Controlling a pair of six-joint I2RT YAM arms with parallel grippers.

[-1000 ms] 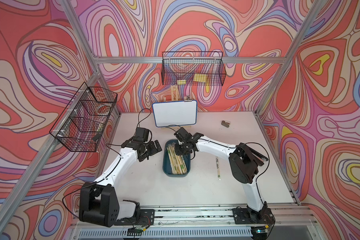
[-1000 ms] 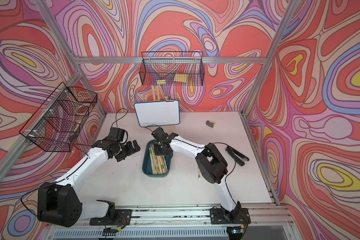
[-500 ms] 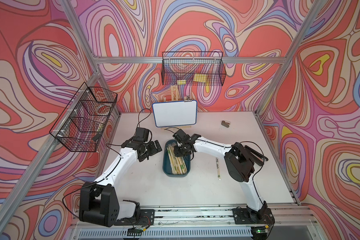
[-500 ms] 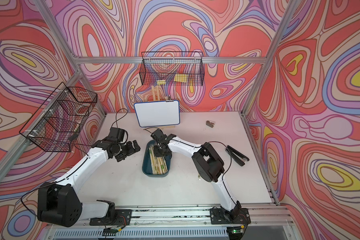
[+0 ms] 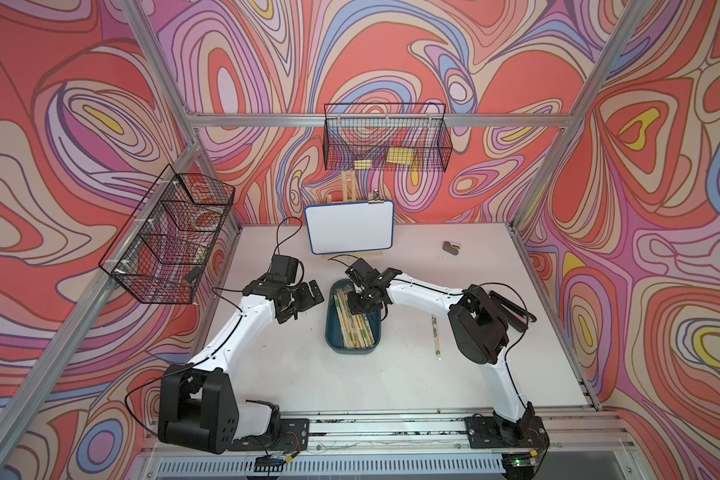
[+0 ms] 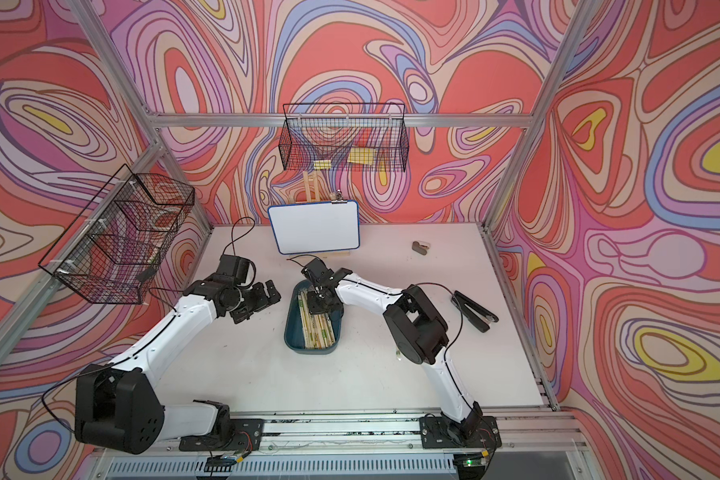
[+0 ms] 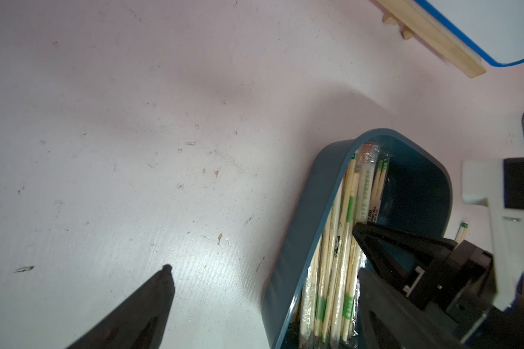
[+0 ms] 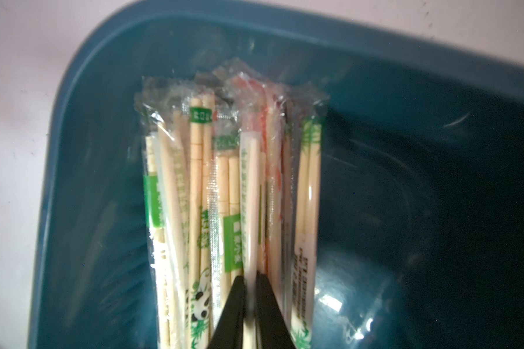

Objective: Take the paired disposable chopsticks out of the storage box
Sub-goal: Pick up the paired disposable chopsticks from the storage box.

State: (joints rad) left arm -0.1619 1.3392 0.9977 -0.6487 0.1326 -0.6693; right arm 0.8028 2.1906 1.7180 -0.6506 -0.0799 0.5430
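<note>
The right gripper [image 8: 250, 279] is pinching one of the paired disposable chopsticks [image 8: 251, 196] inside the storage box [image 8: 285, 22] (middle of the bench [image 5: 412, 374]), while the left gripper [image 5: 303, 300] is hovering beside it, jaws apart.

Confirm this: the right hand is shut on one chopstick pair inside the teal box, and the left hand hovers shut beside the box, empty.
No: the left hand is open, not shut; the left wrist view shows it spread wide beside the storage box. The right hand is shut on one chopstick pair inside it.
</note>
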